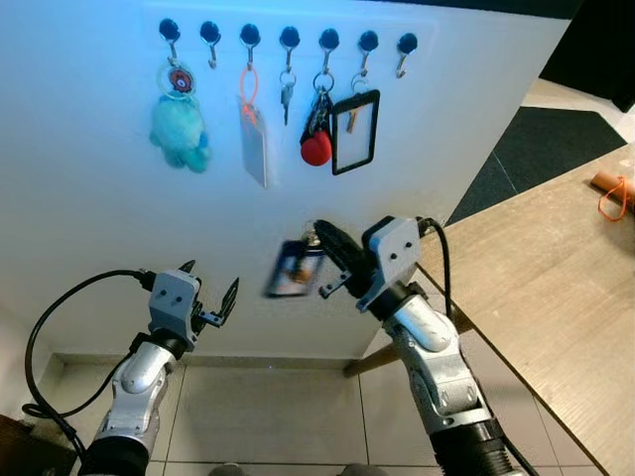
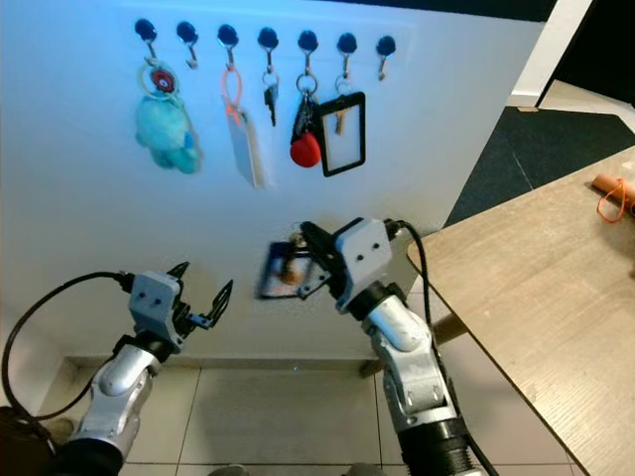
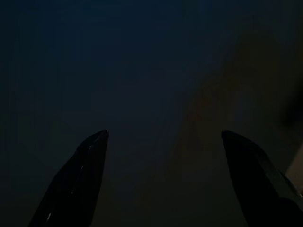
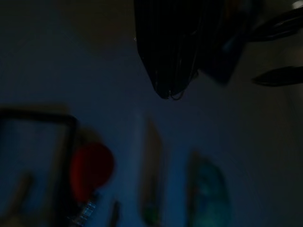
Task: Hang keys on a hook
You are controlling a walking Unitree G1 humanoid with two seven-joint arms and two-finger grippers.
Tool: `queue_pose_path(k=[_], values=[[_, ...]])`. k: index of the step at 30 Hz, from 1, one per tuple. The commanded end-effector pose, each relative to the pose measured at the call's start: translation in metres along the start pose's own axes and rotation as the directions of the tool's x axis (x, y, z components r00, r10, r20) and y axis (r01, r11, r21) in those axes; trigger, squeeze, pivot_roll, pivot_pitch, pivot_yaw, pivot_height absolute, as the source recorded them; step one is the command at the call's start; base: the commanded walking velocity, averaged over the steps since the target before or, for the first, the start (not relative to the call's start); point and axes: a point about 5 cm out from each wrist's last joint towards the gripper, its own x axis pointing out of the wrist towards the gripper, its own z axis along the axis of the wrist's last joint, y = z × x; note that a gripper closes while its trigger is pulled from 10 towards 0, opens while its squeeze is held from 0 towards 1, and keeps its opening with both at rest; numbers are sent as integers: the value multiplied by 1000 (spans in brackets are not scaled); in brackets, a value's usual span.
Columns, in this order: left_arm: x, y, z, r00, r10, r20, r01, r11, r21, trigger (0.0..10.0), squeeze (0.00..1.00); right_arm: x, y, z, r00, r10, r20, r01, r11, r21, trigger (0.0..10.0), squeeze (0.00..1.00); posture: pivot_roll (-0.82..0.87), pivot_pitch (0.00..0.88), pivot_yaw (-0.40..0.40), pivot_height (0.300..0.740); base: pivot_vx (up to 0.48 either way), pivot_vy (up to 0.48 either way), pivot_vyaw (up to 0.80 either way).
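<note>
A row of black wall hooks (image 1: 289, 40) runs along the top of the white wall. My right gripper (image 1: 319, 240) is raised below them, shut on a key ring with a dark blue tag (image 1: 294, 270) that dangles blurred to its left. The hook second from the left (image 1: 209, 45) and the hook at the right end (image 1: 406, 52) are bare. The others carry a teal plush (image 1: 180, 129), a white card (image 1: 255, 144), keys (image 1: 287, 96), a red ball (image 1: 316, 149) and a black badge frame (image 1: 355, 131). My left gripper (image 1: 211, 299) hovers lower left, open and holding nothing; its fingers (image 3: 87, 165) stand wide apart.
A wooden table (image 1: 556, 297) juts in at the right, its edge close to my right forearm. An orange loop (image 1: 615, 196) lies on its far corner. A dark mat (image 1: 556, 139) covers the floor beyond it. Grey floor tiles (image 1: 268, 416) lie below the wall.
</note>
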Motion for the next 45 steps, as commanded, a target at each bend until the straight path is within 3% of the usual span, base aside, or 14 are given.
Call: queue_pose_path(k=[1, 8, 15, 17, 18, 19, 24, 25, 26, 28, 30, 34, 40, 45], values=[[11, 2, 19, 998, -26, 62, 26, 1000, -2, 10000, 0, 11, 2, 19, 998, 26, 57, -27, 999, 19, 10000, 0, 43, 84, -73, 740, 0, 0, 0], [20, -4, 38, 991, -82, 107, 84, 996, -12, 10000, 0, 18, 0, 27, 998, 33, 52, -35, 999, 34, 10000, 0, 46, 83, -77, 740, 0, 0, 0], [-1, -2, -6, 994, -39, -102, 44, 998, 53, 10000, 0, -7, 1, -15, 989, -15, -147, 27, 997, 78, 10000, 0, 48, 83, -75, 740, 0, 0, 0], [-24, 4, -39, 965, 58, -258, -52, 998, 31, 10000, 0, -33, 2, -49, 952, -53, -302, 86, 992, 97, 10000, 0, 49, 84, -74, 740, 0, 0, 0], [-24, 4, -39, 965, 58, -258, -52, 998, 31, 10000, 0, -33, 2, -49, 952, -53, -302, 86, 992, 97, 10000, 0, 49, 84, -74, 740, 0, 0, 0], [-44, 5, -66, 908, 120, -401, -114, 993, 38, 10000, 0, -60, 1, -83, 887, -107, -450, 162, 983, 87, 10000, 0, 46, 84, -72, 740, 0, 0, 0], [-63, 1, -90, 826, 162, -540, -176, 984, 26, 10000, 0, -94, -2, -124, 782, -177, -598, 275, 959, 75, 10000, 0, 41, 82, -67, 740, 0, 0, 0], [-74, -7, -105, 755, 194, -627, -232, 973, 22, 10000, 0, -123, -4, -155, 680, -241, -692, 388, 920, 61, 10000, 0, 42, 78, -63, 740, 0, 0, 0], [-74, -7, -105, 755, 194, -627, -232, 973, 22, 10000, 0, -123, -4, -155, 680, -241, -692, 388, 920, 61, 10000, 0, 42, 78, -63, 740, 0, 0, 0], [-81, -15, -114, 706, 202, -679, -254, 967, 23, 10000, 0, -144, -3, -171, 602, -283, -747, 465, 884, 41, 10000, 0, 40, 78, -60, 740, 0, 0, 0], [-82, -18, -116, 699, 198, -687, -253, 967, 22, 10000, 0, -150, -3, -175, 577, -294, -762, 491, 870, 36, 10000, 0, 38, 77, -58, 740, 0, 0, 0], [-76, -44, -122, 704, 115, -701, -173, 985, -13, 10000, 0, -185, -2, -191, 417, -345, -841, 660, 751, 19, 10000, 0, 43, 75, -58, 740, 0, 0, 0], [-76, -51, -127, 658, 105, -745, -137, 990, 19, 10000, 0, -205, 0, -199, 344, -343, -874, 708, 706, 2, 10000, 0, 54, 75, -62, 740, 0, 0, 0], [-75, -53, -127, 660, 97, -745, -127, 992, 16, 10000, 0, -212, 0, -200, 315, -356, -880, 732, 681, -13, 10000, 0, 54, 76, -60, 740, 0, 0, 0]])
